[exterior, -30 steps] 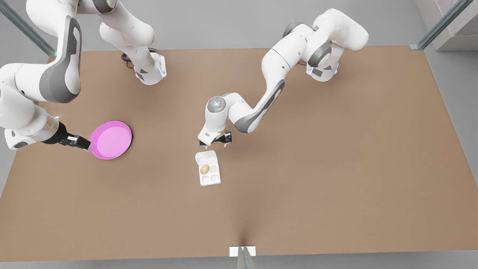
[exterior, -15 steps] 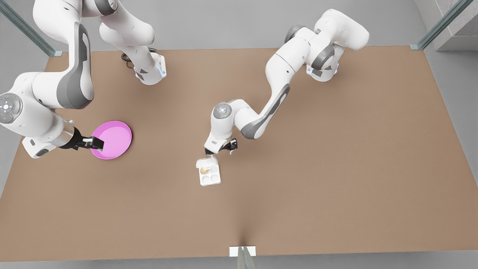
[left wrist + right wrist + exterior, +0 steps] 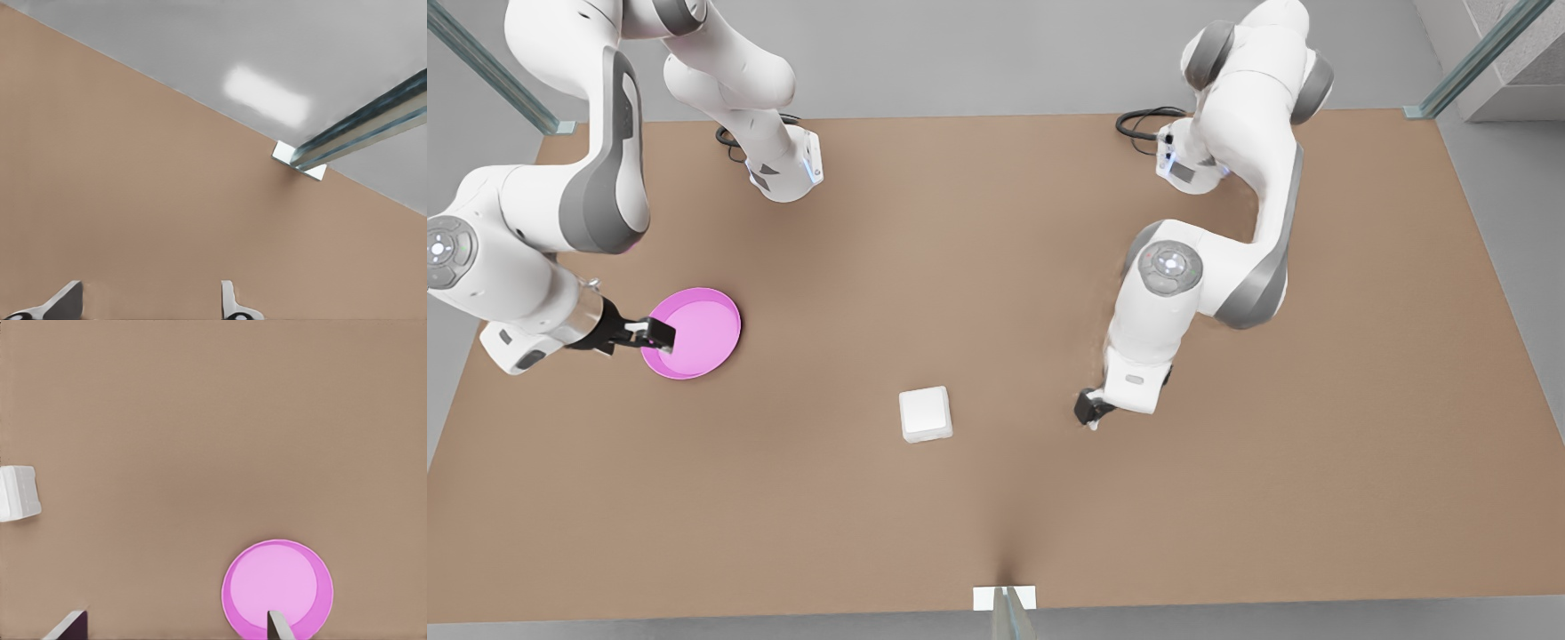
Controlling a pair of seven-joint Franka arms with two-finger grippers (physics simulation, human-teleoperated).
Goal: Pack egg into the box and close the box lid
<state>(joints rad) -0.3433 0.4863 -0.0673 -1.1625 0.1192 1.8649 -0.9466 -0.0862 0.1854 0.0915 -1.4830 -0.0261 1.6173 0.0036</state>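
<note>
The small white egg carton (image 3: 926, 413) sits shut mid brown tabletop (image 3: 996, 498), flat white lid (image 3: 924, 408) down. Right gripper (image 3: 660, 334) hovers over the round pink plate (image 3: 703, 342), jaws released. Left gripper (image 3: 1089, 414), beside the carton, seems released too.

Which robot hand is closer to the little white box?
The left hand. It sits off the closed box toward the front view's right. The right hand is much farther, over the pink plate.
</note>
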